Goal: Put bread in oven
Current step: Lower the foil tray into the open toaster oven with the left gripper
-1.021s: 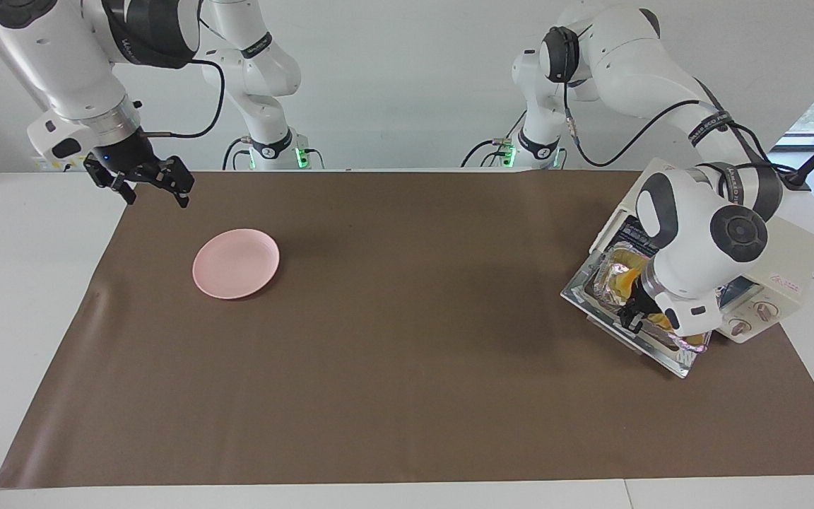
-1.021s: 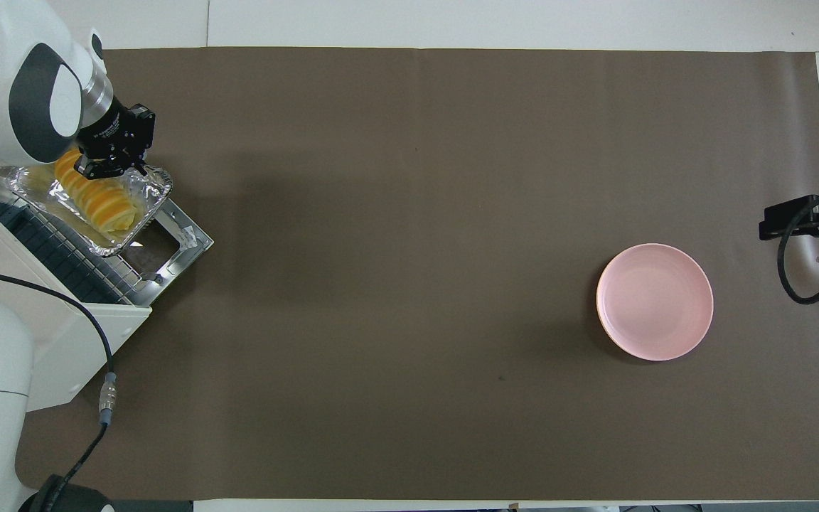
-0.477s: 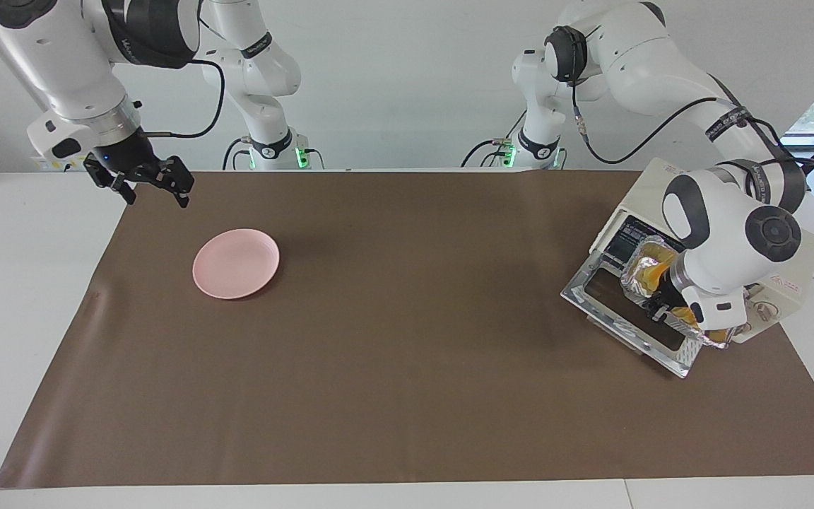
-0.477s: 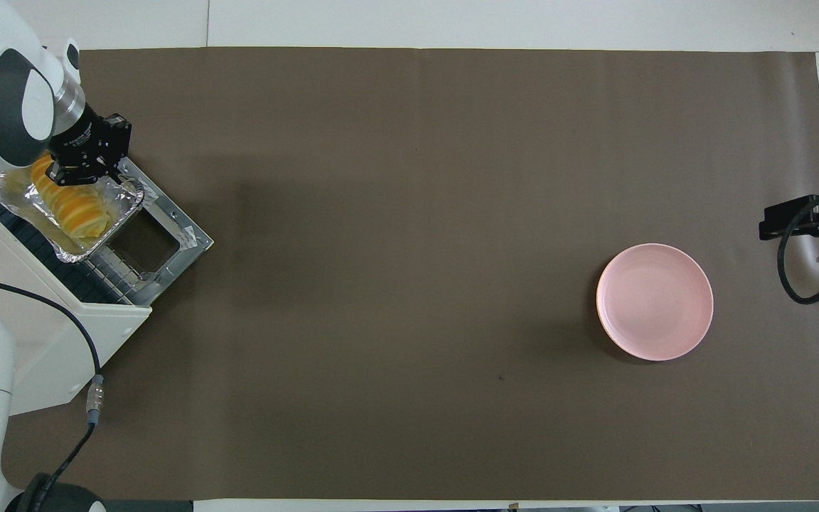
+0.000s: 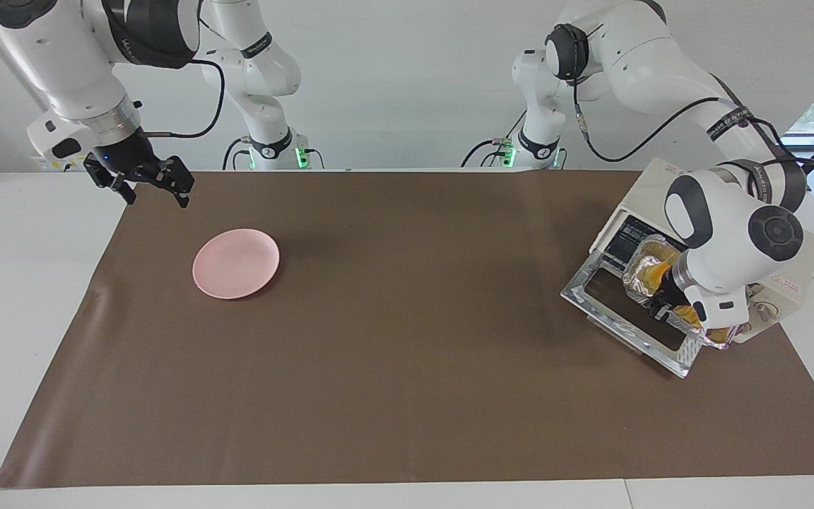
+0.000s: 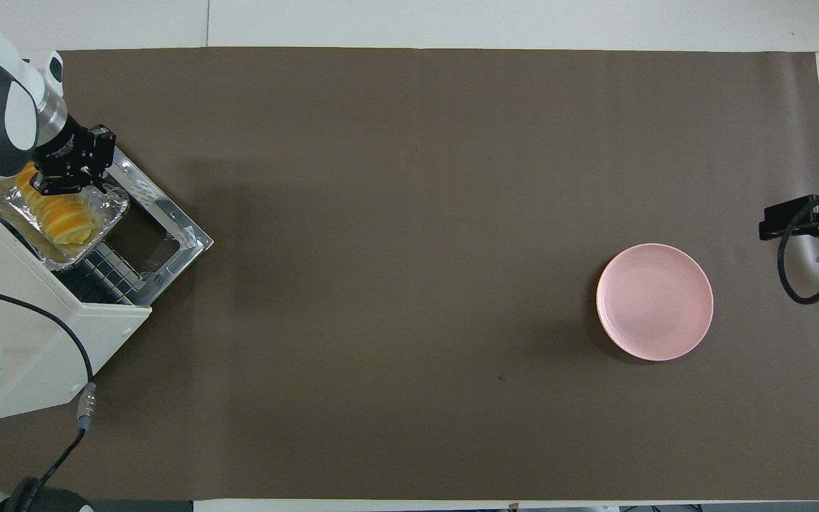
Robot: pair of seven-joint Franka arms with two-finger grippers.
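Note:
The bread (image 6: 62,219) (image 5: 651,271), a row of yellow-orange slices, lies in a crinkled foil tray (image 6: 109,210) (image 5: 634,274). The tray rests on the wire rack, partly inside the cream-white oven (image 6: 100,328) (image 5: 797,260), whose door (image 6: 171,238) (image 5: 615,311) hangs down open. My left gripper (image 6: 68,179) (image 5: 660,311) is shut on the tray's outer rim, over the open door. The left wrist hides part of the bread in the facing view. My right gripper (image 5: 154,189) (image 6: 800,220) hangs open and empty over the mat's edge at the right arm's end.
A round pink plate (image 5: 236,263) (image 6: 655,301) lies on the brown mat (image 5: 407,353) toward the right arm's end. The oven stands at an angle at the left arm's end, its door reaching out over the mat.
The foil tray with the bread has slid farther into the oven, and my left gripper went with it. The right arm has not moved.

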